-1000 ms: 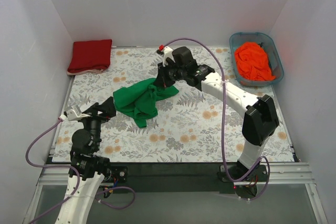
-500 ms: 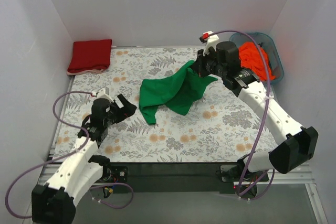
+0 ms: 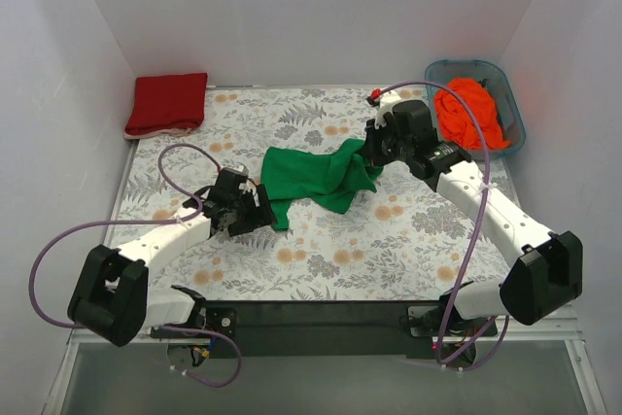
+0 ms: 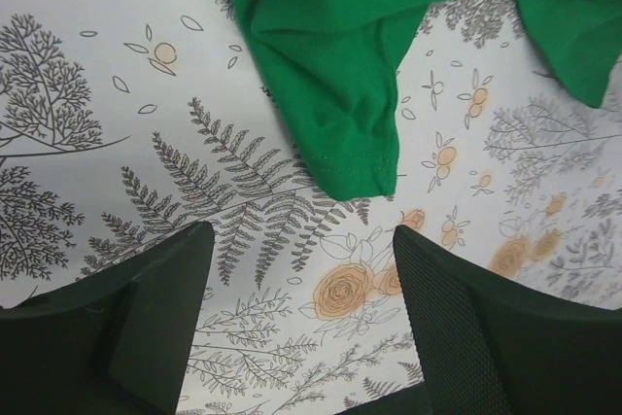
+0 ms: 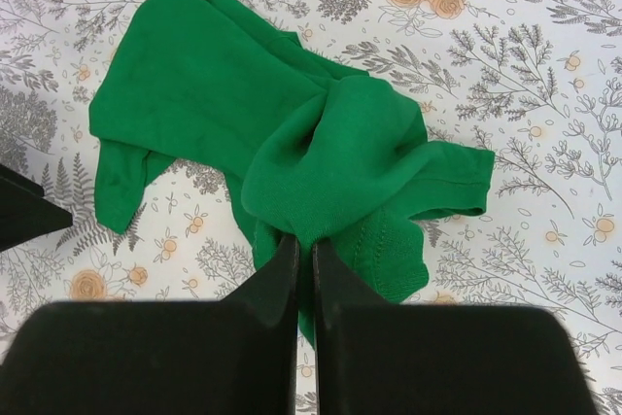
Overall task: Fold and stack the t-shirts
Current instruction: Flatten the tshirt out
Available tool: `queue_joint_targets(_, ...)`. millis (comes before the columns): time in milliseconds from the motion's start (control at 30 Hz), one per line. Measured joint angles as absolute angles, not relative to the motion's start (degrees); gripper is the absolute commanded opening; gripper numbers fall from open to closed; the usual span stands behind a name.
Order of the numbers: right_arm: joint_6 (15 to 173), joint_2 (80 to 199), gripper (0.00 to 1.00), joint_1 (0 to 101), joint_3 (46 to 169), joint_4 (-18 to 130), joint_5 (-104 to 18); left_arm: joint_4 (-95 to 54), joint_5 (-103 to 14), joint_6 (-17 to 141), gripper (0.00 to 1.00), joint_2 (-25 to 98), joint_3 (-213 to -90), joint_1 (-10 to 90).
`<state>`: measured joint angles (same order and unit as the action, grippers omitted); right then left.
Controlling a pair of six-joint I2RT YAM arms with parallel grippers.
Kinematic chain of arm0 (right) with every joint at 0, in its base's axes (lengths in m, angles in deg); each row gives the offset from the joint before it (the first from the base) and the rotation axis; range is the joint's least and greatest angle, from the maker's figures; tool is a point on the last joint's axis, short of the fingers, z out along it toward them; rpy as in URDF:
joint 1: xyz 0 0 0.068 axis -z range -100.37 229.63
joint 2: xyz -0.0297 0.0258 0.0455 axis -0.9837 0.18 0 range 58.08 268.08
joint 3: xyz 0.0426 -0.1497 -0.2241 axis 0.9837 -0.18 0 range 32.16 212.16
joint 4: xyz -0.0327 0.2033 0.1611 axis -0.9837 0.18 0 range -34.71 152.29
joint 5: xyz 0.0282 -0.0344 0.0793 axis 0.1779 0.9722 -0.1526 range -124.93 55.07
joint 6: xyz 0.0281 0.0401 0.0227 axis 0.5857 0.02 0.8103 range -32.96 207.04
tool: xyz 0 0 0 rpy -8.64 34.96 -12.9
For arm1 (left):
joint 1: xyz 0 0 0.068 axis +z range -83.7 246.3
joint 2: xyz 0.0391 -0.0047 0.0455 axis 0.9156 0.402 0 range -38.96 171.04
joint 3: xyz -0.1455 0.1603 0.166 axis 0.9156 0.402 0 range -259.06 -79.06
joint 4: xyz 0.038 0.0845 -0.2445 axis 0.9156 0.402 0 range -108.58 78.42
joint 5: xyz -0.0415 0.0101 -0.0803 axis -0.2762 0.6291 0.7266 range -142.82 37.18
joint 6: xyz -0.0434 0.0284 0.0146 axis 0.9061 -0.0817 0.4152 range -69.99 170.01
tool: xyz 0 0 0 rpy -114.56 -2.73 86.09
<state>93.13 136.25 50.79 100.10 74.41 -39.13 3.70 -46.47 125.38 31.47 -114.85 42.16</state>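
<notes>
The bright green t-shirt lies crumpled mid-table. My right gripper is shut on a bunched fold at its right end, and the wrist view shows the fabric pinched between the closed jaws of that gripper. My left gripper stands open just short of the shirt's lower-left sleeve; only tablecloth shows between the fingers of this gripper. The dark red t-shirt lies folded at the back left corner. The orange t-shirt is heaped in the tub.
The blue-grey tub sits at the back right, by the right wall. White walls close in the table on three sides. The flower-print cloth covers the table. Purple cables loop off both arms.
The right gripper carried the green shirt rightward. The left arm swung out across the table to the shirt's lower-left end, and its jaws narrowed a little.
</notes>
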Motion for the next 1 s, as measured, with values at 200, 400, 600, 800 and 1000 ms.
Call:
queue_joint_targets(200, 93.8, 135.1, 0.01, 50.9, 98.9, 73.8, -39.4, 4.9, -51.3, 124.8, 0.66, 37.8, -118.3, 38.4)
queue_joint_targets(400, 94.4, 134.5, 0.01, 51.0, 97.6, 73.3, -39.5, 5.1, -55.8, 124.8, 0.60, 43.7, -122.3, 34.1)
queue_joint_targets(600, 94.4, 133.7, 0.01, 51.0, 96.0, 73.1, -39.5, 6.7, -62.6, 124.8, 0.53, 46.4, -126.5, 28.5)
queue_joint_targets(800, 94.5, 133.4, 0.01, 51.1, 95.3, 73.1, -39.6, 7.5, -67.0, 124.6, 0.45, 49.2, -129.2, 25.1)
queue_joint_targets(1000, 94.6, 133.4, 0.01, 51.1, 95.0, 73.1, -39.5, 7.9, -70.2, 124.2, 0.30, 53.7, -130.6, 24.1)
